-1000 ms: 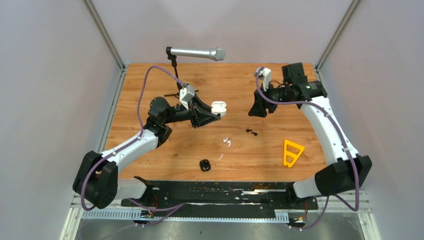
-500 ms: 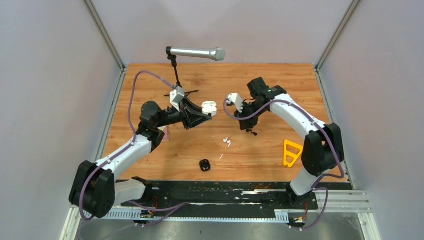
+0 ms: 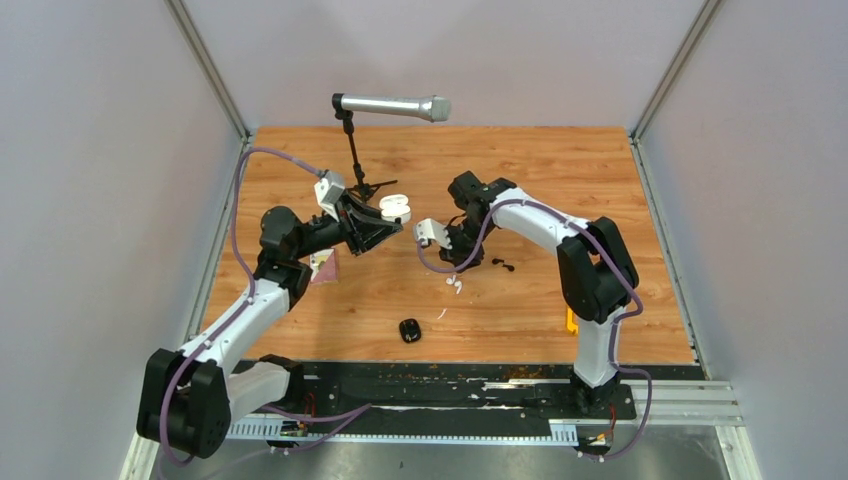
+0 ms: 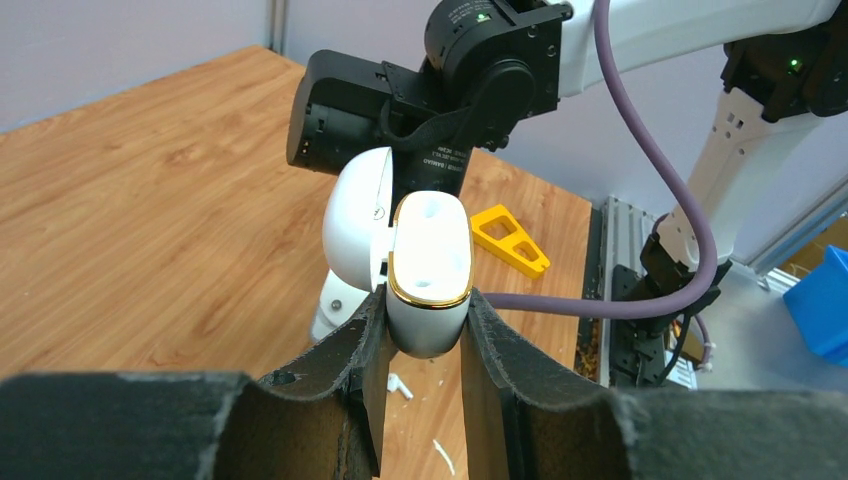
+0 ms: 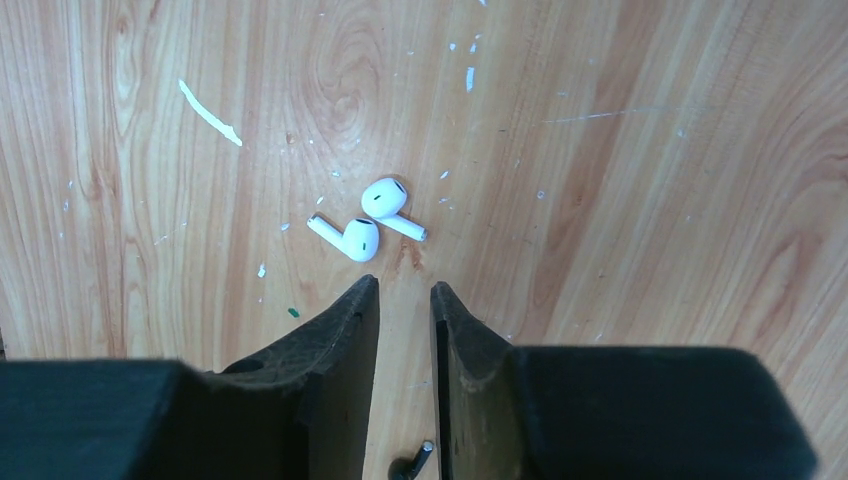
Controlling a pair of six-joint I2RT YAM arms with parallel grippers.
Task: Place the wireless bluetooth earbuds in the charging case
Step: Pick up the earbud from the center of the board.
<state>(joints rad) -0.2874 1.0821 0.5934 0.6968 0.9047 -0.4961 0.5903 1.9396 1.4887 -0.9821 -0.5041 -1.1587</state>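
My left gripper is shut on the open white charging case and holds it above the table; in the left wrist view the case shows a gold rim and two empty sockets between my fingers. My right gripper points down at the table, its jaws a narrow gap apart and empty. The two white earbuds lie touching just past its fingertips, and also show in the top view. The black earbuds lie to their right; one shows between my right fingers' bases.
A black charging case lies near the front edge. A microphone on a stand is at the back. A yellow triangular piece lies at the right, mostly hidden by the right arm. A pink item lies under the left arm.
The right arm swung left and down from the back right until its gripper came over the white earbuds. The left arm drew the white case back to the left.
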